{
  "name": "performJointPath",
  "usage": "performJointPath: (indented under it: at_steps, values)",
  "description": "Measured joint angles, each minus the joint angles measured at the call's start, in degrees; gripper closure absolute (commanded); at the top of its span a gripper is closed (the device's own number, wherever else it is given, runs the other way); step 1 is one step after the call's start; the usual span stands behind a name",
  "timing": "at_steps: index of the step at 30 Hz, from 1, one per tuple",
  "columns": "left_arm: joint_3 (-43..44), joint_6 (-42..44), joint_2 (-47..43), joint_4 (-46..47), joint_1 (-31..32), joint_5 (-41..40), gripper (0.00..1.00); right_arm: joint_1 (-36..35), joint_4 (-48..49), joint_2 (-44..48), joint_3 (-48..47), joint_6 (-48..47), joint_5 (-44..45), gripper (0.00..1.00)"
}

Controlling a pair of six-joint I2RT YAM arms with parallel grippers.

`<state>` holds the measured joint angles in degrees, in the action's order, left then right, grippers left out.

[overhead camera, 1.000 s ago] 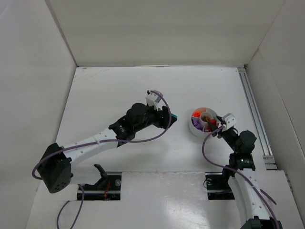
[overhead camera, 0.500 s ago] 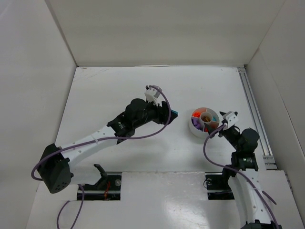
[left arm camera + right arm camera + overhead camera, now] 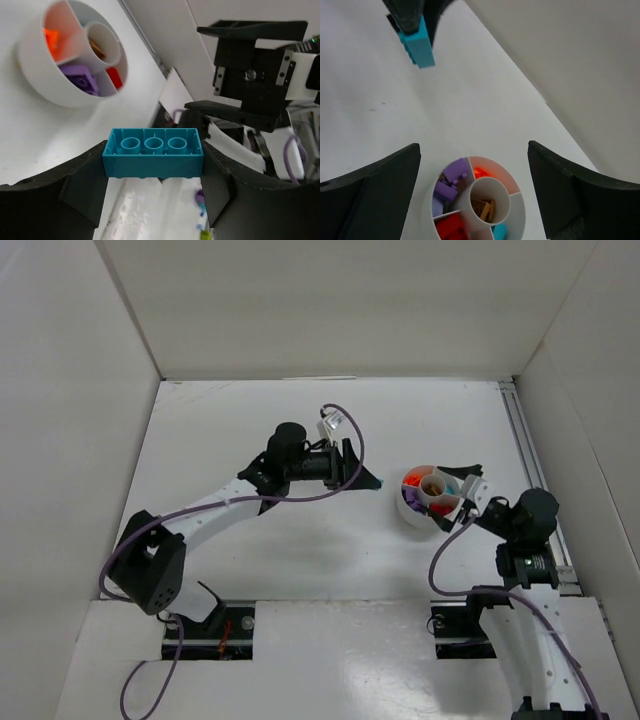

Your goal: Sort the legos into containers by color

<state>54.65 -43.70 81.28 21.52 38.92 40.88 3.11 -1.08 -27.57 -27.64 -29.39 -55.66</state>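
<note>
My left gripper (image 3: 362, 477) is shut on a teal brick (image 3: 373, 483), held in the air left of the white divided bowl (image 3: 410, 508). In the left wrist view the brick (image 3: 152, 152) sits across both fingers, underside up, with the bowl (image 3: 45, 85) beyond it at upper left. My right gripper (image 3: 456, 497) is open and empty over the bowl's right side. In the right wrist view the bowl (image 3: 520, 207) lies between its fingers and holds purple (image 3: 451, 180), orange (image 3: 482, 172), red (image 3: 451, 229), brown (image 3: 485, 207) and teal (image 3: 499, 231) pieces. The held brick (image 3: 417, 42) shows at top left.
White walls enclose the table on three sides. A metal rail (image 3: 530, 470) runs along the right edge, close behind the bowl. The right arm (image 3: 255, 85) stands directly beyond the held brick in the left wrist view.
My left gripper has carried the teal brick right, toward the bowl. My right gripper has risen over the bowl and now stands wide open.
</note>
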Motion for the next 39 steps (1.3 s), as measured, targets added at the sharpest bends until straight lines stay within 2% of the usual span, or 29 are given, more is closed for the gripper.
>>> performJointPath:
  at_steps: [6,12,13,16,20,24,27,28,32,36,39]
  values:
    - [0.94,-4.90,5.14,4.81,2.03,10.16,0.58,-8.31,-0.17,-1.66,-1.60,-0.50,-3.96,0.08]
    - [3.89,-8.00,7.52,9.81,4.35,15.13,0.58,-18.95,0.07,-5.38,-5.33,-1.79,-2.21,0.10]
    - [4.46,-8.24,7.74,10.29,4.61,15.69,0.58,-20.39,0.15,-6.32,-5.90,-1.95,-1.36,0.13]
    - [5.25,-8.72,7.91,11.54,4.87,16.55,0.58,-24.22,0.15,-8.35,-7.10,-2.56,1.92,0.31]
    - [5.51,-9.05,7.98,12.15,4.85,17.20,0.58,-27.17,0.07,-9.70,-7.58,-2.54,7.56,0.37]
    - [5.51,-9.25,8.87,12.57,4.87,17.44,0.58,-28.41,0.26,-9.14,-7.69,-1.86,11.21,0.50]
    - [5.84,-9.70,9.73,12.79,4.81,17.44,0.58,-28.96,0.17,-8.96,-7.80,-1.46,11.91,0.55]
    - [6.03,-9.81,10.08,12.94,4.79,17.42,0.58,-29.14,0.17,-8.96,-7.89,-1.38,11.89,0.63]
    - [6.84,-10.08,10.71,12.96,4.31,17.51,0.58,-29.24,0.57,-9.99,-8.04,-0.98,11.87,0.84]
    - [6.88,-9.90,10.75,12.92,3.98,17.53,0.48,-29.24,1.11,-10.51,-8.20,-1.27,12.02,0.94]
    - [6.88,-9.25,10.60,12.90,3.98,17.09,0.29,-29.40,1.11,-10.34,-8.20,-1.36,12.85,0.96]
